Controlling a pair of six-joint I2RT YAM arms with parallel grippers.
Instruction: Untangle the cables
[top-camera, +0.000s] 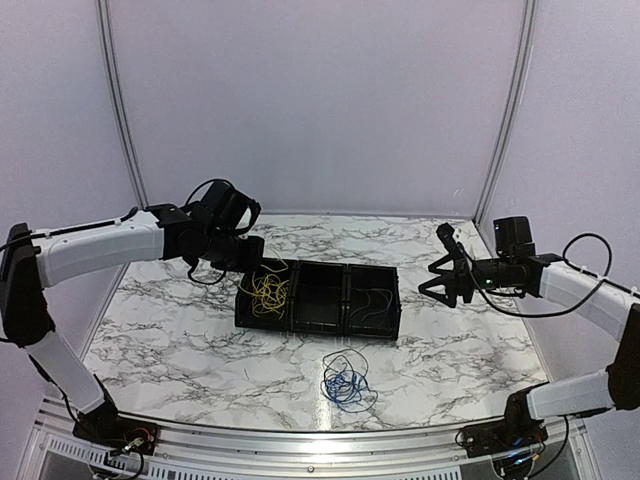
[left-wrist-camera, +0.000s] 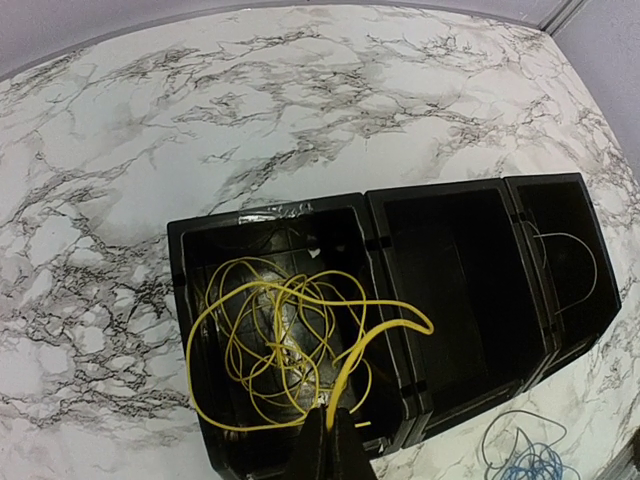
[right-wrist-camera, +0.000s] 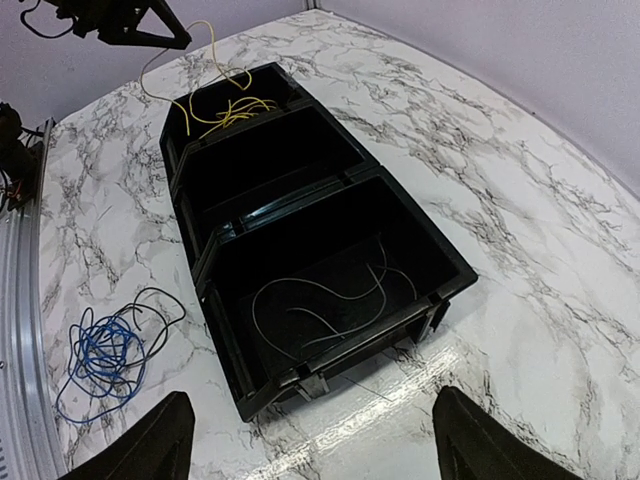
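Observation:
A black three-compartment tray (top-camera: 320, 325) sits mid-table. A tangle of yellow cable (top-camera: 267, 292) lies in its left compartment, seen close in the left wrist view (left-wrist-camera: 270, 340). My left gripper (left-wrist-camera: 335, 440) hangs over the tray's left end (top-camera: 250, 262) and is shut on a yellow strand. A blue cable tangle (top-camera: 345, 382) with dark strands lies on the table in front of the tray, also in the right wrist view (right-wrist-camera: 100, 355). Thin pale wires (right-wrist-camera: 330, 300) lie in the right compartment. My right gripper (top-camera: 440, 283) is open and empty, right of the tray.
The marble table (top-camera: 180, 340) has a metal rail along its near edge (top-camera: 300, 445). Purple walls enclose the back and sides. The tray's middle compartment (right-wrist-camera: 270, 155) holds nothing visible.

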